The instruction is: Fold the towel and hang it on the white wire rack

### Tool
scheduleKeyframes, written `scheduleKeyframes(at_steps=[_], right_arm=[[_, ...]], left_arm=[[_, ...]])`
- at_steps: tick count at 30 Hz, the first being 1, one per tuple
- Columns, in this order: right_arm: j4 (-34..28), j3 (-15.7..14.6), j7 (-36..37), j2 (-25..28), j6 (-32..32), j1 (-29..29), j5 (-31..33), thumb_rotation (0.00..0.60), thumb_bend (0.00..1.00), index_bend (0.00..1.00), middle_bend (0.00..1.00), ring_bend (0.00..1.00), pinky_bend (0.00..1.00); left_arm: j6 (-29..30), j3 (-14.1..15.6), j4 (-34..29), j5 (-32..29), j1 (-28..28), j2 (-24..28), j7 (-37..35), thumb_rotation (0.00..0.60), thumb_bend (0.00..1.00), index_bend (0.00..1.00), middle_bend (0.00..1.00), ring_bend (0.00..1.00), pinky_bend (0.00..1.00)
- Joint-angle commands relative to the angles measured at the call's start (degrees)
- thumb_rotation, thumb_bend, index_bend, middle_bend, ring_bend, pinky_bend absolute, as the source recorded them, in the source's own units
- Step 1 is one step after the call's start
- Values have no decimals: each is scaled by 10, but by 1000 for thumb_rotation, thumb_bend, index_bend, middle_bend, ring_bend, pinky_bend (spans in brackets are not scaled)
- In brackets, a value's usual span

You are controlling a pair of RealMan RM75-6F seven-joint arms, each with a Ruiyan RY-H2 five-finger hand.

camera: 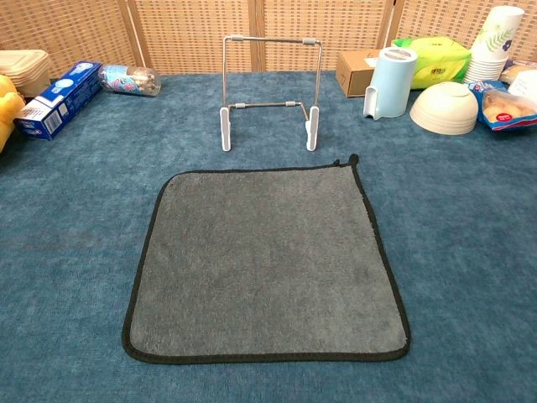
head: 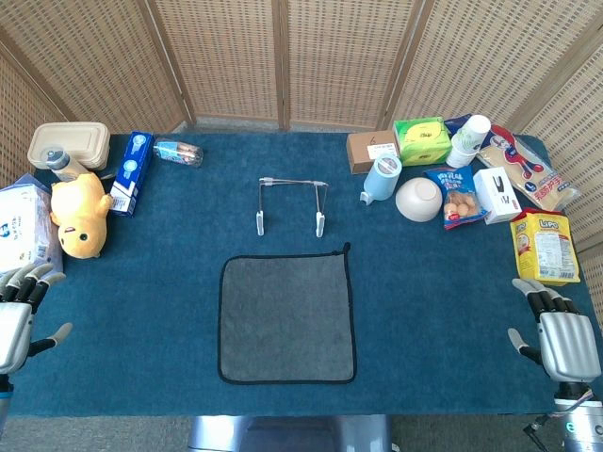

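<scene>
A grey towel (head: 286, 318) (camera: 267, 260) with black edging lies flat and unfolded in the middle of the blue table. Just behind it stands the white wire rack (head: 292, 205) (camera: 270, 91), upright and bare. My left hand (head: 21, 311) hovers at the table's left edge, palm down with fingers spread, holding nothing. At the right edge my right hand (head: 556, 331) rests likewise open and empty. Both hands are far from the towel and show only in the head view.
At the back left are a yellow plush toy (head: 79, 213), a blue box (head: 130, 171) (camera: 57, 99), a lidded container (head: 68, 143) and a tissue pack (head: 23, 226). The back right holds a white bowl (head: 419, 199) (camera: 443, 107), a blue jug (head: 382, 178) (camera: 388, 82), snack packs (head: 545, 247) and boxes.
</scene>
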Motion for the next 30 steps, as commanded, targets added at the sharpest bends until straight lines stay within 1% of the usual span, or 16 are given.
scheduleKeyframes(at_steps=[1,9,21,28,30], right_arm=[[0,0,0,0,-1,0,0,600,224,212,229,267,366],[-2,-1,1,1,1,-1,-3,600,222,213,229,267,366],[-9,1,-7,0,0,-1,-4,600,225,212,229,268,366],[-24,6,-26,4,-5,3,1,600,224,212,229,267,366],[-30,7,-33,5,-3,3,1,600,224,212,229,267,366]], left_arm=[[0,0,1,1,0,0,1,600,266,262,203,164,144],[6,-2,8,1,3,1,-6,600,265,268,203,160,143],[-6,-3,12,2,-4,2,-15,600,265,276,204,160,143],[-40,0,8,13,-26,0,-32,600,265,277,203,158,140],[-60,4,2,22,-39,1,-39,600,265,277,199,156,139]])
